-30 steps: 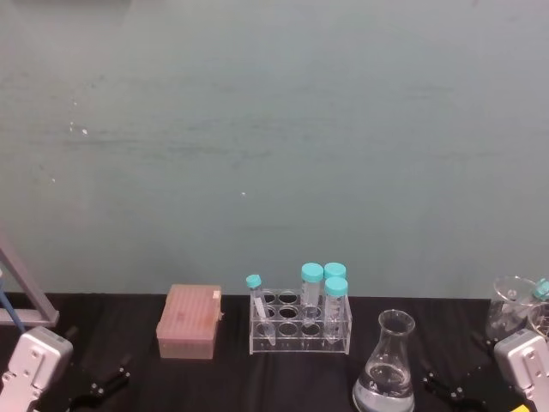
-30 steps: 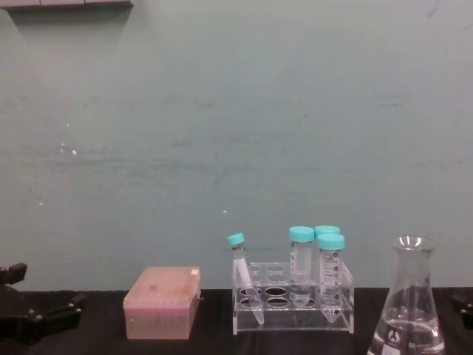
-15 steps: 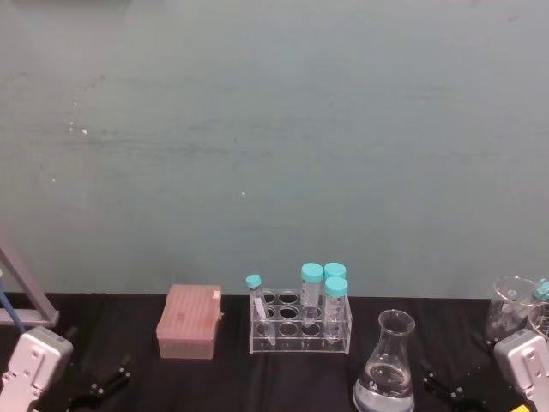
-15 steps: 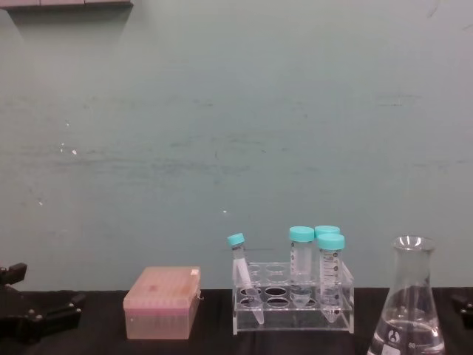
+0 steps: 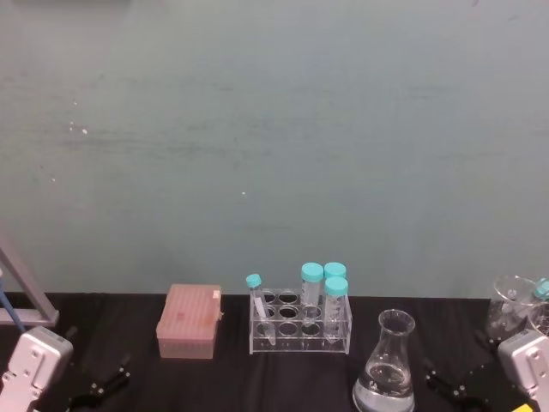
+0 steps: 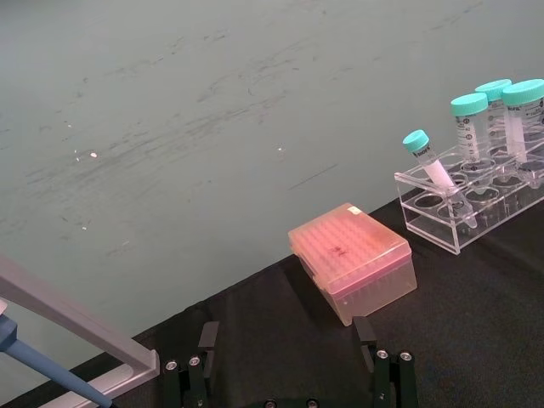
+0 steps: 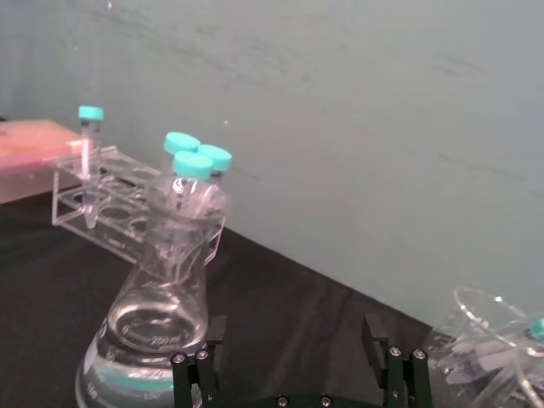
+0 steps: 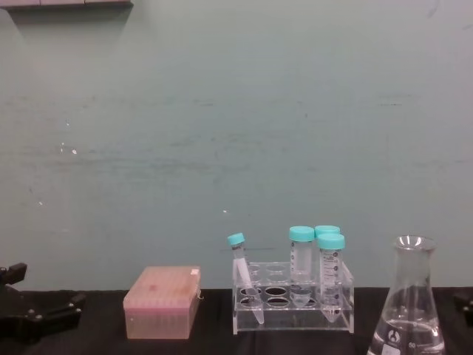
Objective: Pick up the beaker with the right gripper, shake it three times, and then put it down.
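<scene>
The beaker is a clear conical flask holding a little clear liquid, standing upright on the black table at the front right. It is also in the chest view and the right wrist view. My right gripper rests low on the table just right of it, open, not touching it. In the right wrist view its fingers stand wide apart around the gripper's middle, with the flask just ahead of one finger. My left gripper sits parked at the front left, open.
A clear tube rack with teal-capped tubes stands behind the flask. A pink tip box lies left of it. More glassware stands at the far right, behind the right gripper. A metal stand leans at the far left.
My right gripper has shifted slightly to the right. The flask, the rack and the left arm have not moved.
</scene>
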